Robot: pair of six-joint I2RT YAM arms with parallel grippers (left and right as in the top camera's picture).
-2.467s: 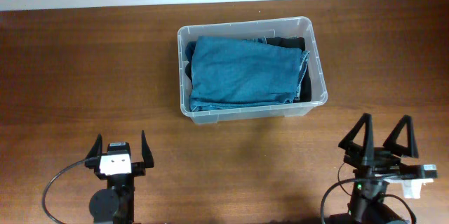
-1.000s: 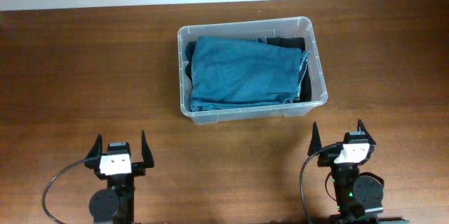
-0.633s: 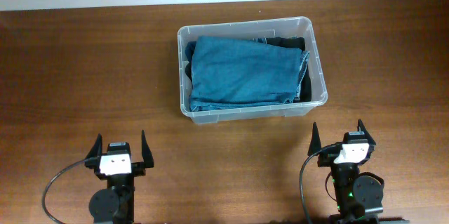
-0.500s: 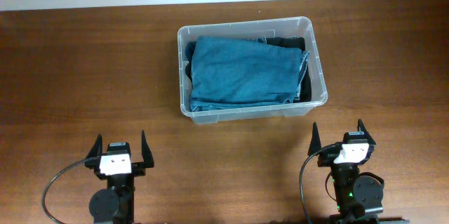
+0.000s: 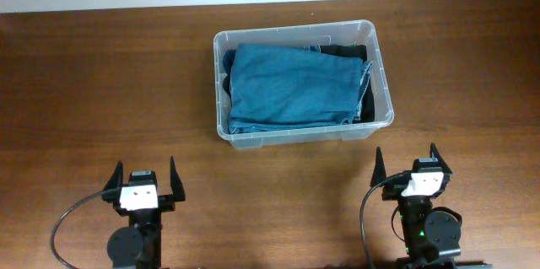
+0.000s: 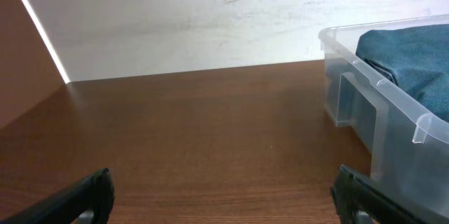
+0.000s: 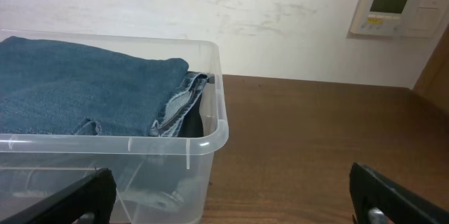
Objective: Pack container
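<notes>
The clear plastic container (image 5: 378, 62) stands at the table's far middle, with folded blue denim (image 5: 291, 86) filling it and a dark garment (image 5: 346, 51) under it at the right. Its corner (image 6: 393, 104) shows in the left wrist view, its near right corner (image 7: 210, 136) in the right wrist view. My left gripper (image 5: 144, 174) rests open near the front edge, left of the container, nothing between its fingers (image 6: 81, 196). Just as wide stands my right gripper (image 5: 406, 160), open and empty, below the container's right end.
A white wall runs behind the table, with a thermostat panel (image 7: 393, 8) on it at the right. Bare brown wood (image 5: 101, 92) lies left of the container and between it and the grippers. Cables loop beside both arm bases.
The right arm swung from the far right to its present spot early on. Over the last second nothing has moved.
</notes>
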